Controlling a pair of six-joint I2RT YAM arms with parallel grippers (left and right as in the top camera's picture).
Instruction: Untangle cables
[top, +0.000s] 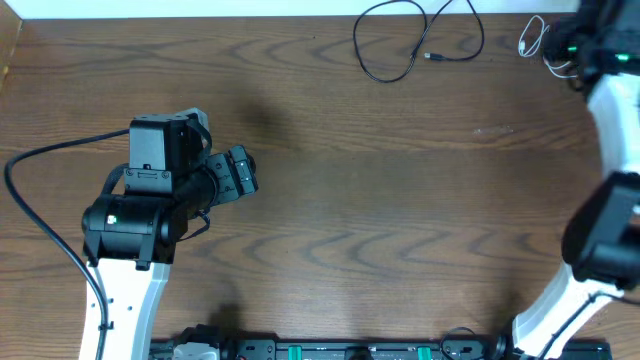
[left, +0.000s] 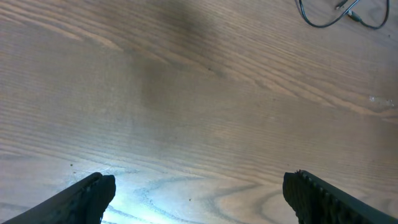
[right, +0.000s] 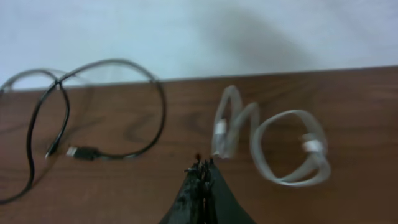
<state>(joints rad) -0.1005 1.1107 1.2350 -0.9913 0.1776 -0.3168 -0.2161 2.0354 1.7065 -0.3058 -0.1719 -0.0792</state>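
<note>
Wooden bench (top: 350, 200), far-right corner: black cable (right: 163, 115), white cable (right: 313, 145) apart; left end effector (left: 199, 190) released, right end effector (right: 203, 169) clenched, empty.

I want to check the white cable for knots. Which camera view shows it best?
The right wrist view: the white cable lies close to the camera, its loops easy to tell apart. Overhead shows it only as a small pale squiggle at the top right. The left wrist view does not show it.

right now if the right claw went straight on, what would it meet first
Probably the white cable, whose near loop lies just ahead of the shut right claw, slightly right. Height is unclear; it might slip between that and the black cable.
</note>
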